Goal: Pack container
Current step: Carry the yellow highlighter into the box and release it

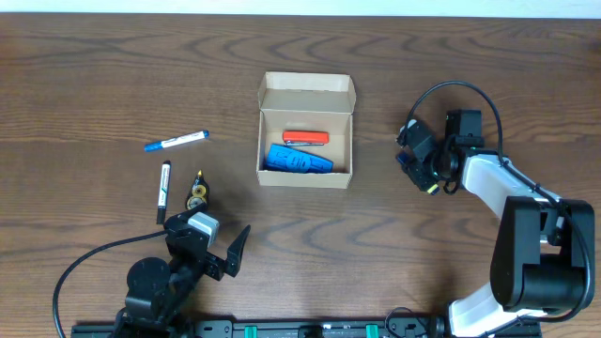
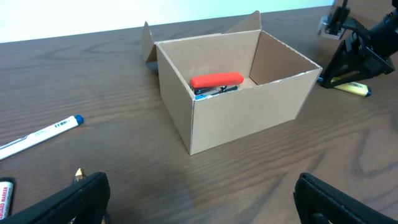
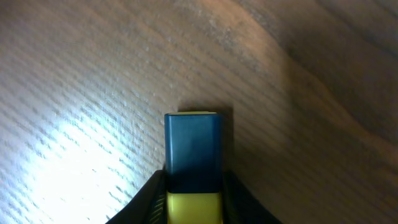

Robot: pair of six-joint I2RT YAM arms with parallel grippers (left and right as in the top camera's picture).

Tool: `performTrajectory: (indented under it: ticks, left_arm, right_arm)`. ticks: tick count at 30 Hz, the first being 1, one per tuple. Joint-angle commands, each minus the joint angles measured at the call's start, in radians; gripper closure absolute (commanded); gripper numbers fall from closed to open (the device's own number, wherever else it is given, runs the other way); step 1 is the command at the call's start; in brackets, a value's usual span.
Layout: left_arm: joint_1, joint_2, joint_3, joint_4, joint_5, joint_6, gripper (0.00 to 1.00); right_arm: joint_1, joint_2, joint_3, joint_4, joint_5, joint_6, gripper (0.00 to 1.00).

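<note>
Highlighter: nearest the right wrist lens, a highlighter [image 3: 193, 149] with a dark blue cap and yellow body is lying flat on the wood, cap pointing away from the camera.
Right gripper: the right gripper [image 3: 194, 190] is clamping the highlighter, one dark finger pressing against each long side. From overhead it [image 1: 424, 175] is reaching down to the table, well to the right of the box, with the yellow end [image 1: 432, 189] showing under it.
Left gripper: the left gripper [image 1: 214, 247] is hanging released near the front edge. In its own view the two black fingers [image 2: 68, 202] are standing far apart at the bottom corners, holding nothing.
Container: the container [image 1: 305, 178] is sitting upright near the middle of the table [image 1: 94, 75], its flap lid [image 1: 307, 84] folding back away from the robot.
Contents: a red item [image 1: 305, 137] is lying along the far wall; a blue packet [image 1: 298, 161] is resting slanted in front of it.
Loose things: left of the box, a white pen [image 1: 177, 142] with a blue cap is lying apart from it. Nearer the left arm, a black marker [image 1: 163, 191] is lying just beside a small black-and-gold item [image 1: 197, 192], too small to identify.
</note>
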Motion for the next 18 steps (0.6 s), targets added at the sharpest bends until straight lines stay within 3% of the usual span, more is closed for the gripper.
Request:
performTrajectory:
  ticks: [1,9,14,18]
  left_arm:
    - [0.007,-0.006,-0.021,-0.006,0.011,-0.01,0.05]
    - [0.007,-0.006,-0.021,-0.006,0.011,-0.01,0.05]
    - [0.007,-0.006,-0.021,-0.005,0.011,-0.01,0.05]
    - [0.007,-0.006,-0.021,-0.006,0.011,-0.01,0.05]
  right_arm:
    - [0.037,0.018,0.023,-0.006,0.013,0.14,0.83]
    - [0.139,0.004,0.236,-0.158,-0.032,0.468,0.98]
    - [0.209,-0.007,0.454,-0.35,-0.031,0.582,0.99]
    - [0.264,-0.007,0.604,-0.449,-0.031,0.796,0.99]
